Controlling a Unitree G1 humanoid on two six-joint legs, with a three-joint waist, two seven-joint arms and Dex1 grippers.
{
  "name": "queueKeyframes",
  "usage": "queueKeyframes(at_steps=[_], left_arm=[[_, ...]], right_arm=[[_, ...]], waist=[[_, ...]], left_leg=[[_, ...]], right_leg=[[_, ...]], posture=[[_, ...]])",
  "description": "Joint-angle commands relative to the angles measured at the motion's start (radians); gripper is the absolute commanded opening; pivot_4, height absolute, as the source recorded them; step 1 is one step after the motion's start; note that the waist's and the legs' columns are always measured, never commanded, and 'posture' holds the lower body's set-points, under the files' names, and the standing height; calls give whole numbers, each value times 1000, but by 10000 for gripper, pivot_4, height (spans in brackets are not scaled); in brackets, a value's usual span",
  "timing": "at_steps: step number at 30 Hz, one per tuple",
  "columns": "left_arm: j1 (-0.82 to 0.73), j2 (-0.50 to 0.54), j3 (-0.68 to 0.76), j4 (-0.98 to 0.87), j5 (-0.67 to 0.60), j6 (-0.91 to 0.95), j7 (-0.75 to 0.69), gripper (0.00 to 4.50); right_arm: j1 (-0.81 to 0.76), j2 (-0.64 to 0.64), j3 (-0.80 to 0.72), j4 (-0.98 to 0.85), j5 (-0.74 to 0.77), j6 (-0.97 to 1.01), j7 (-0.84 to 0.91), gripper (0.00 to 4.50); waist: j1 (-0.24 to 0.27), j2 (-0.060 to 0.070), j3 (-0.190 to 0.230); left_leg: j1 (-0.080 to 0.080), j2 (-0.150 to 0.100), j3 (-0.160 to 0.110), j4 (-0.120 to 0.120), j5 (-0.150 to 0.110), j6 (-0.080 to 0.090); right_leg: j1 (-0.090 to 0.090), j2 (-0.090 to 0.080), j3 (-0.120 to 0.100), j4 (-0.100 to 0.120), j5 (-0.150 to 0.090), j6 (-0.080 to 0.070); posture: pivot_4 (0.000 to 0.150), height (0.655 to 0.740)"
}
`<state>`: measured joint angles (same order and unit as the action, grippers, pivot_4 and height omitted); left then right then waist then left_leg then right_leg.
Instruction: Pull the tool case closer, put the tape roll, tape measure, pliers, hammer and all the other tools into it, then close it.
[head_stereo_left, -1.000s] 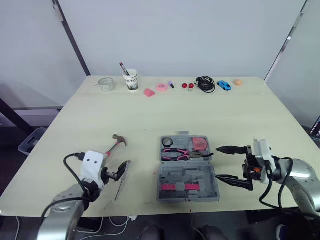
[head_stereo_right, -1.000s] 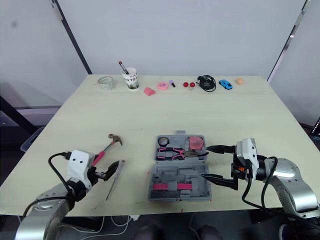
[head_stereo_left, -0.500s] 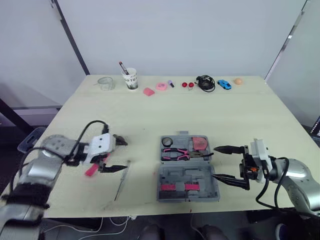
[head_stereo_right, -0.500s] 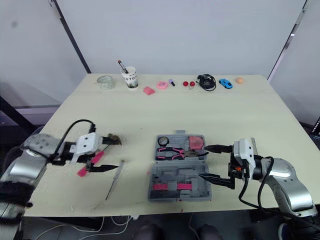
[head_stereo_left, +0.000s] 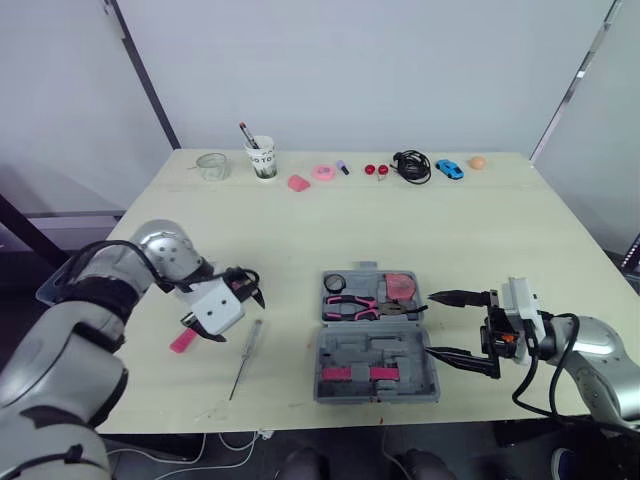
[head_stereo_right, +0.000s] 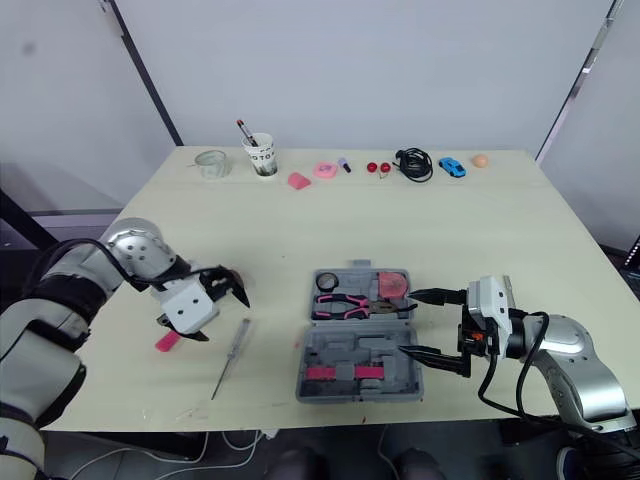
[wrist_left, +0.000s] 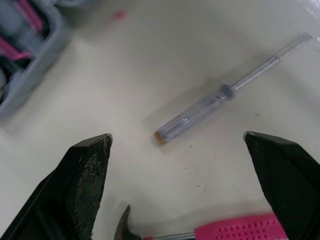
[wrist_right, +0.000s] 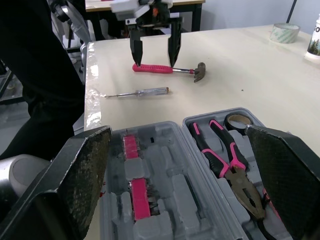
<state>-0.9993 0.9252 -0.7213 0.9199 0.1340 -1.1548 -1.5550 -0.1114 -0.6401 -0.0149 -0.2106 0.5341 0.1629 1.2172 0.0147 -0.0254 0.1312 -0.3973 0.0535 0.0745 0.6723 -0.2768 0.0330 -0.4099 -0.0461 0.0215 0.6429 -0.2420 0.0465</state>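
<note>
The grey tool case (head_stereo_left: 376, 372) lies open near the table's front edge. In its far half lie the pink-handled pliers (head_stereo_left: 358, 305), a dark tape roll (head_stereo_left: 335, 284) and a pink tape measure (head_stereo_left: 401, 287). The pink-handled hammer (wrist_right: 165, 69) lies left of the case. My left gripper (head_stereo_left: 235, 310) hangs open above the hammer, which shows at the bottom edge of the left wrist view. A clear screwdriver (head_stereo_left: 245, 355) lies between hammer and case. My right gripper (head_stereo_left: 432, 324) stands open at the case's right edge, holding nothing.
Along the table's far edge stand a clear tape roll (head_stereo_left: 213, 167), a paper cup with pens (head_stereo_left: 263, 160), small pink items (head_stereo_left: 298, 184), a black cable (head_stereo_left: 411, 167), a blue toy car (head_stereo_left: 449, 170) and an orange ball (head_stereo_left: 477, 163).
My left arm has turned its open gripper round near the hammer. The right gripper has barely moved.
</note>
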Motion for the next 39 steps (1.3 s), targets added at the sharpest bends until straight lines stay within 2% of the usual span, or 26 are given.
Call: queueKeyframes(at_steps=[1, 6, 12, 18, 23, 27, 32, 33, 34, 39], left_arm=[[-54, -47, -72, 82, 147, -217, -8, 44840], [-104, -122, -88, 146, 355, -331, 156, 44840], [-121, -155, -98, 173, 569, -348, 355, 44840], [-108, -171, -131, 153, 749, -346, 540, 44840], [-111, -184, -148, 136, 838, -348, 657, 44840], [-129, -185, -160, 135, 866, -375, 697, 33458], [-146, -191, -168, 138, 847, -402, 707, 6950], [-148, -189, -169, 136, 842, -409, 705, 2897], [-148, -188, -170, 135, 838, -414, 703, 747], [-165, -162, -170, 117, 800, -447, 687, 747]], right_arm=[[-7, -1, -11, -2, 0, -29, 10, 45000], [-19, 4, -2, 4, -7, -34, 9, 45000], [-15, -1, -8, 5, -15, -36, 8, 45000], [-8, 3, -10, -1, -18, -37, -2, 45000], [-3, 2, -8, -8, -22, -40, -9, 45000], [-3, 2, -7, -10, -23, -40, -11, 45000], [-8, 2, -5, -8, -25, -42, -11, 45000], [-9, 2, -5, -8, -25, -42, -11, 45000], [-10, 2, -5, -7, -25, -42, -11, 45000], [-9, 4, 0, -8, -29, -43, -10, 45000]], waist=[[2, 0, 0], [0, -3, 1], [-1, -3, 1], [-1, -3, 1], [1, 0, 0], [1, 0, -1], [2, 0, 0], [1, 0, 0], [1, -1, 0], [0, -1, 0]], left_leg=[[0, 0, 0, 0, 0, 0], [0, 0, 0, 0, 0, 0], [0, 0, 0, 1, 0, 0], [0, 0, 0, 1, 0, 0], [1, 0, 0, 1, 0, 0], [2, 0, 0, 1, 0, 0], [1, 0, 0, 2, 0, 0], [1, 0, 0, 2, 0, 0], [1, 0, 0, 2, 0, 0], [1, 0, 0, 2, 0, 0]], right_leg=[[0, 0, 0, 0, 0, 0], [0, 0, 0, 0, 0, 0], [0, 0, 0, 0, 0, 1], [0, 0, 0, 0, 1, 1], [1, 0, 1, 1, 1, 1], [1, 0, 1, 2, 1, 1], [1, 0, 1, 2, 1, 1], [1, 0, 1, 2, 1, 1], [1, 0, 1, 2, 1, 1], [1, 0, 0, 2, 1, 1]], posture=[[1500, 7400], [1500, 7400], [1500, 7400], [1500, 7400], [1500, 7400], [1500, 7400], [1500, 7400], [1500, 7400], [1500, 7400], [1500, 7400]])
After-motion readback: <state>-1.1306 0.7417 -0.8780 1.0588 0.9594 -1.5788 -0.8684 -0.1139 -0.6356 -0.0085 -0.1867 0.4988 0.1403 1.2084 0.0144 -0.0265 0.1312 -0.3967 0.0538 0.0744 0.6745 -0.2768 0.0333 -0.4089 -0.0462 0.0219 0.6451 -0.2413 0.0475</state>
